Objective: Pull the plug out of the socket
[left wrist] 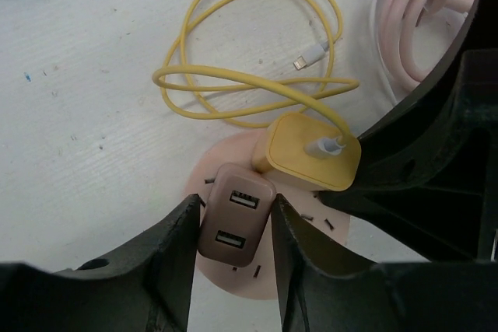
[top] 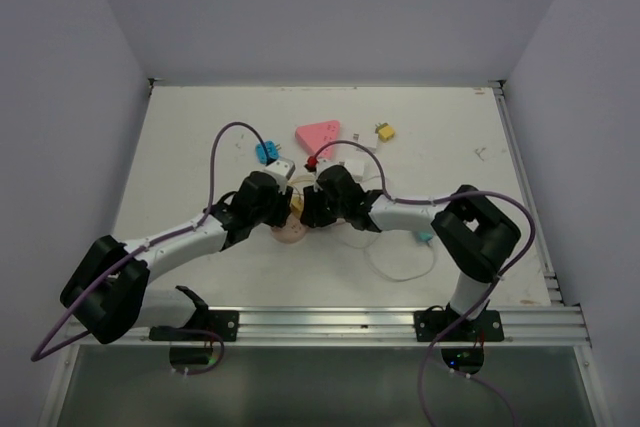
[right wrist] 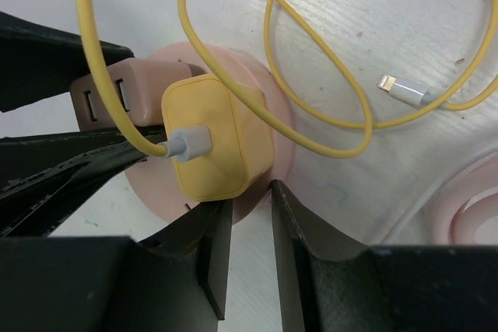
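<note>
White tabletop (top: 200,137), plain pale walls around. On it lies a round pink plastic socket disc (left wrist: 226,153). Seated in the disc: a mauve two-port USB plug (left wrist: 236,231). The left gripper (left wrist: 235,207) has its fingers pressed against both sides of this plug. Beside it on the disc: a yellow square charger (right wrist: 214,138) trailing a yellow cable (right wrist: 311,60). The right gripper (right wrist: 250,196) has its fingers narrowly apart at the disc's rim; whether it grips cannot be determined.

Matt brown plastic plug (left wrist: 233,227), smooth pink socket (left wrist: 233,149).
</note>
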